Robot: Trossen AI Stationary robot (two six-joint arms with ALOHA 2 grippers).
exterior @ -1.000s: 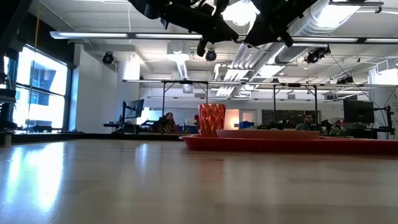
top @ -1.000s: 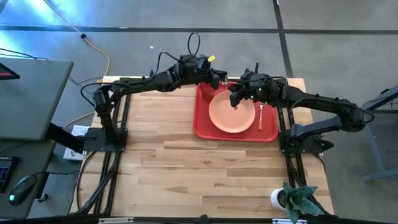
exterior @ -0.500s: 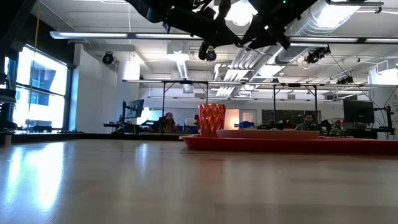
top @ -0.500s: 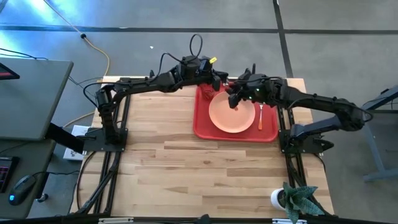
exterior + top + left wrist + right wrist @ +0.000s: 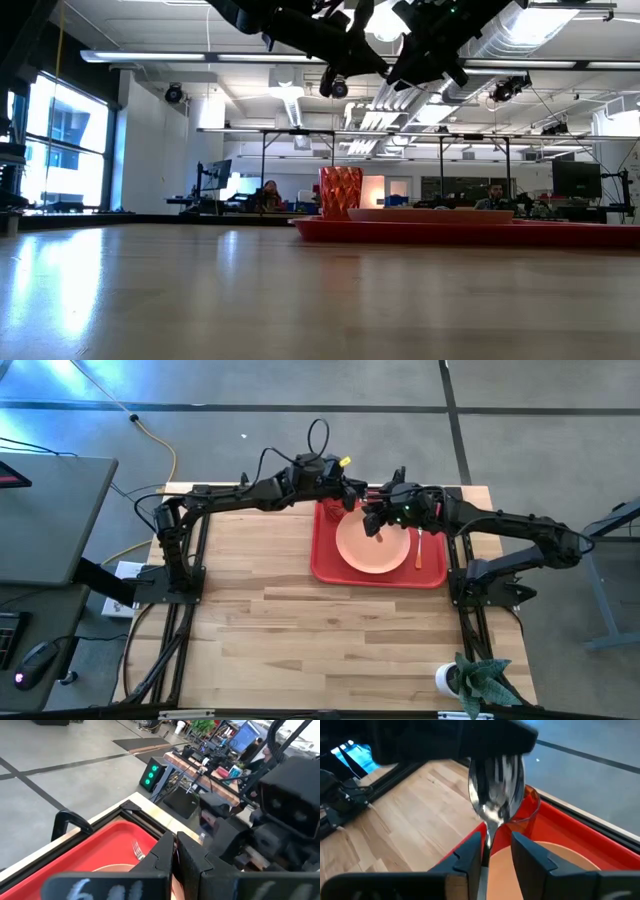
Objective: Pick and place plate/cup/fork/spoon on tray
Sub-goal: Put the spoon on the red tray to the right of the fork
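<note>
The red tray lies at the table's far right. The peach plate rests flat on it. The fork lies on the tray to the right of the plate. The red-orange cup stands upright at the tray's far left corner. My right gripper is above the plate's far part, partly open around the spoon's handle. My left gripper is shut on the spoon's bowl, raised above the tray's far left corner beside the right gripper. My right gripper has the spoon's handle, just under the silver bowl, between its two open fingers. The bowl stands out past the fingertips. The spoon is lifted clear, above the plate.
A white pot with a green plant stands at the table's near right corner. Bare wood covers the table's left and near parts. The two arms are close together over the tray's far edge. People sit at desks in the room behind.
My right gripper has come down a little, staying above the plate. My left gripper has drawn slightly closer to it over the tray's far left corner.
</note>
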